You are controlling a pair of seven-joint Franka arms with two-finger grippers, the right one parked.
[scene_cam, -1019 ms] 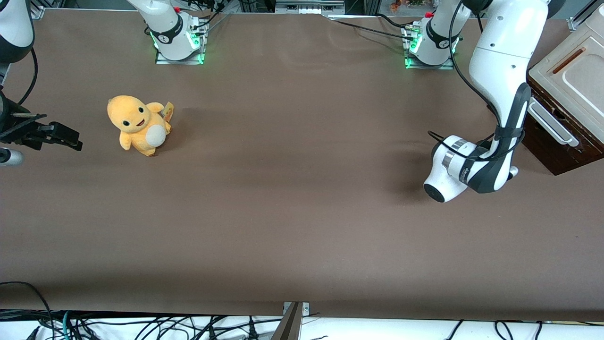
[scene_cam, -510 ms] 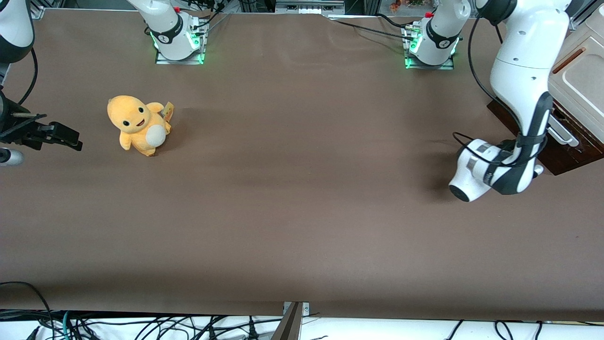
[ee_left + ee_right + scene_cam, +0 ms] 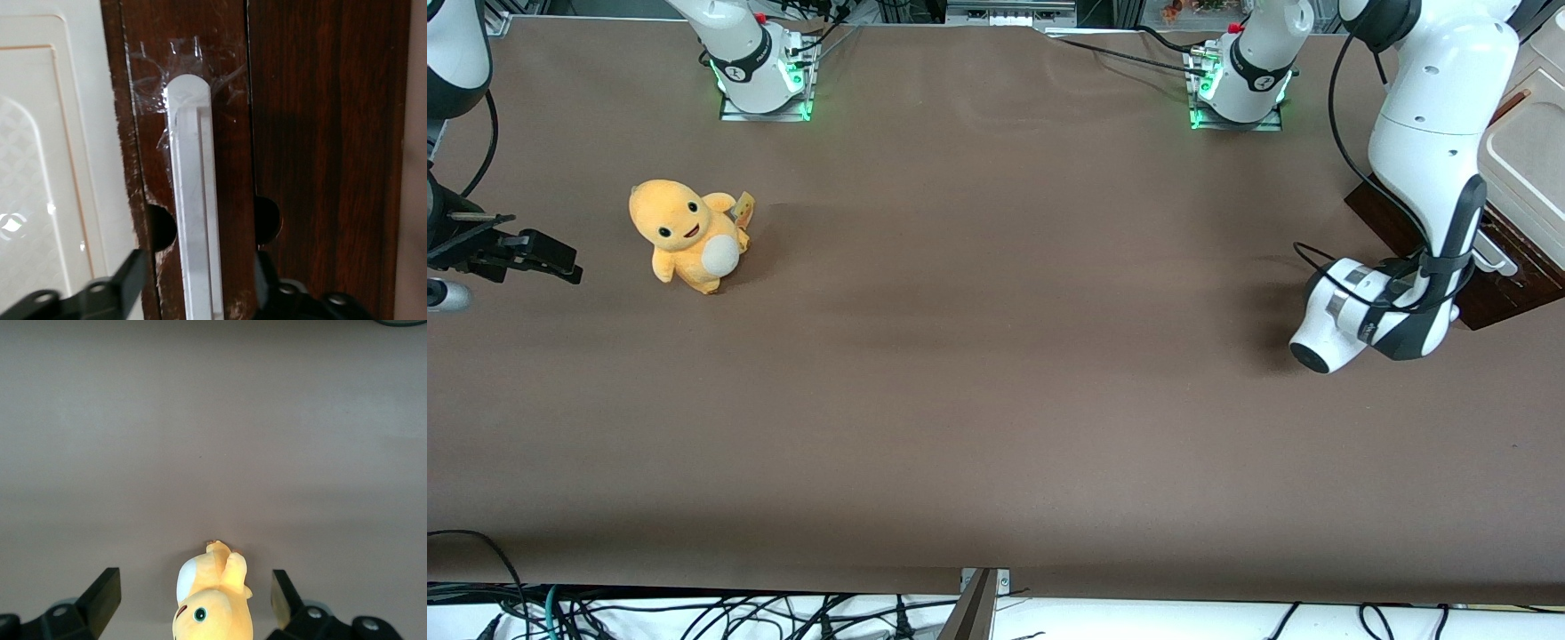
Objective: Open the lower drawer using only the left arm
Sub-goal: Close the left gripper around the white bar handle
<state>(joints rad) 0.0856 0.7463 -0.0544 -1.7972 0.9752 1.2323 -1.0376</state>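
1. Dark-brown wood forms the cabinet that carries the lower drawer (image 3: 327, 133); it stands at the working arm's end of the bench (image 3: 996, 356), at the right edge of the front frame, under a cream-white top panel (image 3: 1525, 151).
2. Two drawer fronts show side by side in the wrist view, divided by a thin dark seam. Which front is the lower one cannot be told from that view alone.
3. Grasp point: the white bar handle (image 3: 193, 200), a flat round-ended bar running across one front. Clear tape wrinkles over its end, so that zone may be slick; take hold at mid-bar instead.
4. Handling, as a judgement: the front is rigid, scuffed timber and will not flex. The drawer looks shallow and likely light, sliding on its runners with moderate friction. Pull straight outward, square to the front, to avoid binding.
5. Claw (image 3: 193, 293) state: open, holding nothing. One finger (image 3: 127, 283) sits to each side of the handle, the bar lying in the gap between them.
6. The left arm (image 3: 1432, 178) reaches down in front of the cabinet, its wrist low over the bench.
7. Risk: the smooth bar may slip through the fingers under a skewed pull.
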